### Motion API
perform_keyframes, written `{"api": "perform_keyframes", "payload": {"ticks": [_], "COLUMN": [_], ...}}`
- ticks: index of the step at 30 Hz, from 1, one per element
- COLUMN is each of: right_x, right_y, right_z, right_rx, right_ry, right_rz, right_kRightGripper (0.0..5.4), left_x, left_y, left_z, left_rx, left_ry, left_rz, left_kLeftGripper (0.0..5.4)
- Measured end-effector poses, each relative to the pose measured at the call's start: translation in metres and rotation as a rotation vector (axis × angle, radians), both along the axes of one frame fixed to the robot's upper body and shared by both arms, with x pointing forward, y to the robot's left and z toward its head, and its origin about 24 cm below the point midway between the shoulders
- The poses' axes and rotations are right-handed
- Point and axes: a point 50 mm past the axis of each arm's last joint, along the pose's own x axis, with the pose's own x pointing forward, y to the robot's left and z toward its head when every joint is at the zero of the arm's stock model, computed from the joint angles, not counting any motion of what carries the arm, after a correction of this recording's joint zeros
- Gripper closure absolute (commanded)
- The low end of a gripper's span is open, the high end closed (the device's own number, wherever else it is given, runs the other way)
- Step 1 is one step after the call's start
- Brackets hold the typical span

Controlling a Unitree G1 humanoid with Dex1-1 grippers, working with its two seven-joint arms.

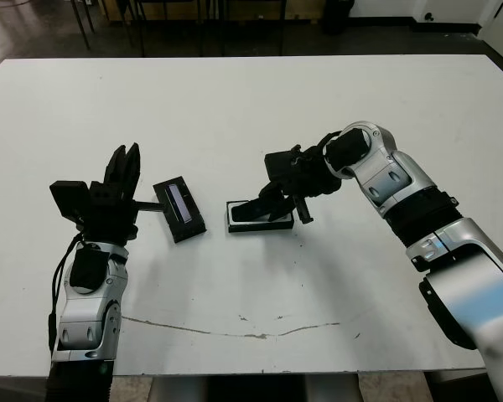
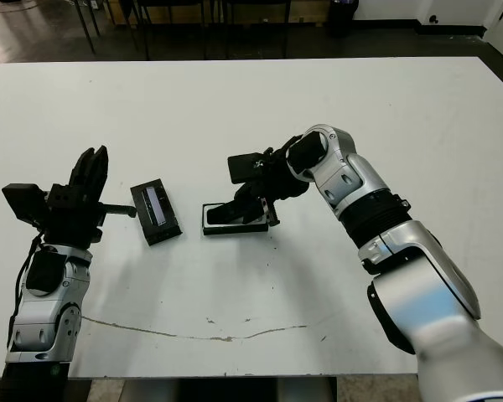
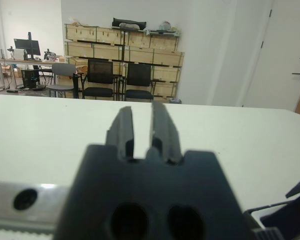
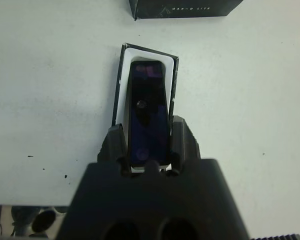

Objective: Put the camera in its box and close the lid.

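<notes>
One white table (image 1: 235, 109), stacked crates (image 3: 122, 37) beyond

My right arm is bent across toward table centre, wrist pitched down, right gripper (image 4: 149, 145) low over the surface with fingers (image 4: 182, 140) spread a little apart. My left arm is upright at the left, left gripper (image 3: 142, 132) pointing forward, fingers nearly together, empty.
</notes>
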Motion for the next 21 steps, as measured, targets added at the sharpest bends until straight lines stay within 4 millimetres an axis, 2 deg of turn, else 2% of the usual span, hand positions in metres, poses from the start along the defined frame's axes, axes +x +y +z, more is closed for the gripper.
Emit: {"api": "perform_keyframes", "payload": {"ticks": [8, 21], "right_x": [0.0005, -0.0054], "right_y": [0.0004, 0.0057], "right_z": [-0.0015, 0.0045], "right_rx": [-0.008, -0.071], "right_ry": [0.008, -0.023], "right_rz": [-0.002, 0.133], "right_kRightGripper": [5.25, 2.62], "left_x": [0.0002, 0.0004], "left_y": [0.0005, 0.0005], "left_z": [-0.0018, -0.0014], "left_rx": [-0.001, -0.004], "left_ry": [0.001, 0.0], "left_rz": [-0.001, 0.0], "left_kLeftGripper": [5.4, 5.4]}}
